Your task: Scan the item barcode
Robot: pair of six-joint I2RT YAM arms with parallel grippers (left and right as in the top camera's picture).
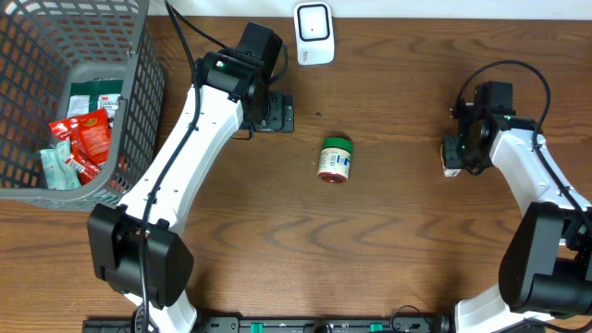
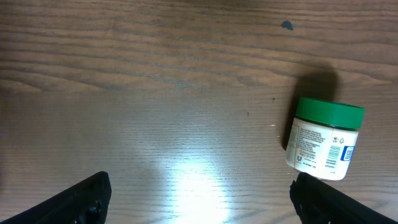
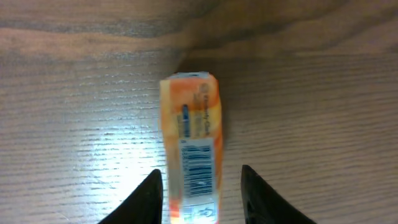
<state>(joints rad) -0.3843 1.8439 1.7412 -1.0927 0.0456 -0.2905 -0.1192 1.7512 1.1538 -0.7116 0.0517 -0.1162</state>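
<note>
Slim orange carton (image 3: 191, 149), grained wooden table (image 3: 311, 124)

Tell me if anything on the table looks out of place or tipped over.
The green-lidded jar lies on its side in the middle of the table rather than standing upright. Nothing looks spilled or damaged.

Basket (image 1: 139, 83): grey plastic mesh, at the left end. Bench (image 1: 388, 240): brown wood grain, bearing one small dark speck (image 2: 286, 25).
</note>
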